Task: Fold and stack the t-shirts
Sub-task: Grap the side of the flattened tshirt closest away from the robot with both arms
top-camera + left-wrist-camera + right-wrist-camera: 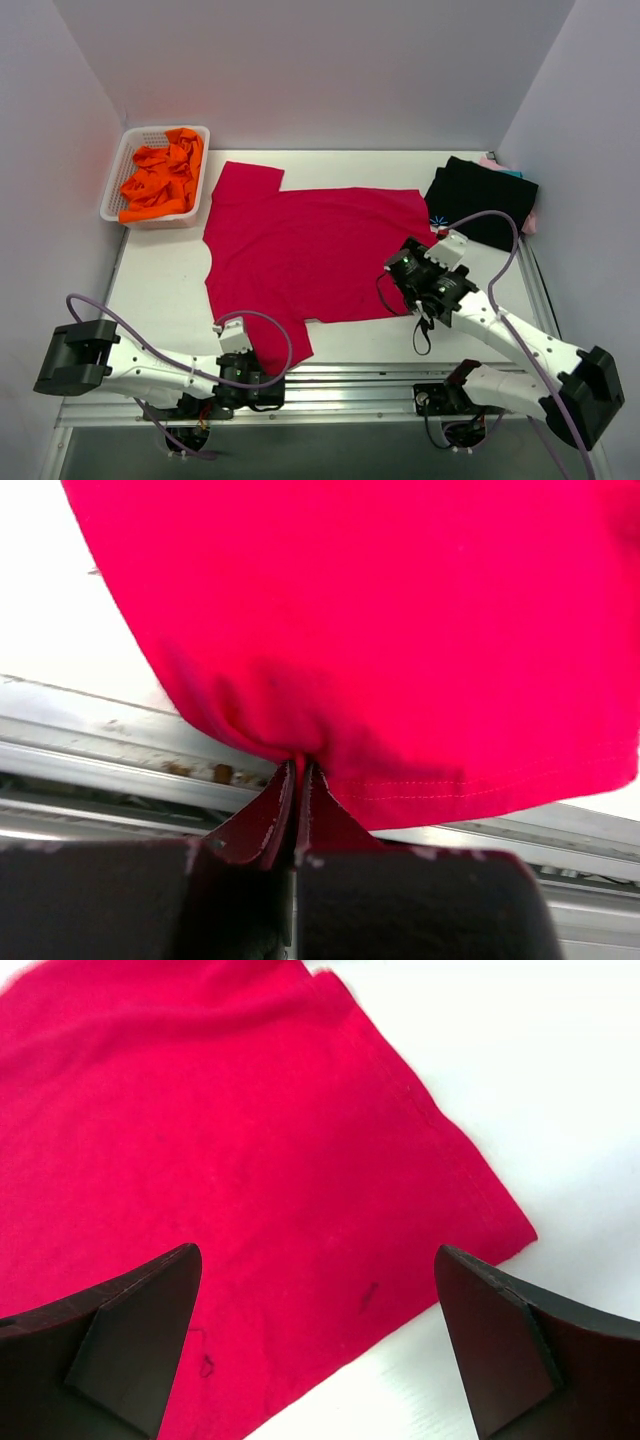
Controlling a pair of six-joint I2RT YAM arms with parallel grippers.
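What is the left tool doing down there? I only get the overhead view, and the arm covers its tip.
Observer: Its wrist camera shows the left tool shut, pinching a bunched fold of the red t-shirt just beside a stitched hem.
Visitor: Is the right one gripping too?
Observer: No. Its own camera shows the right tool wide open over a corner of the shirt, holding nothing.
Visitor: Does the cloth look clean there?
Observer: Nearly. A small dark speck sits on the cloth near that edge, too small to see from overhead.
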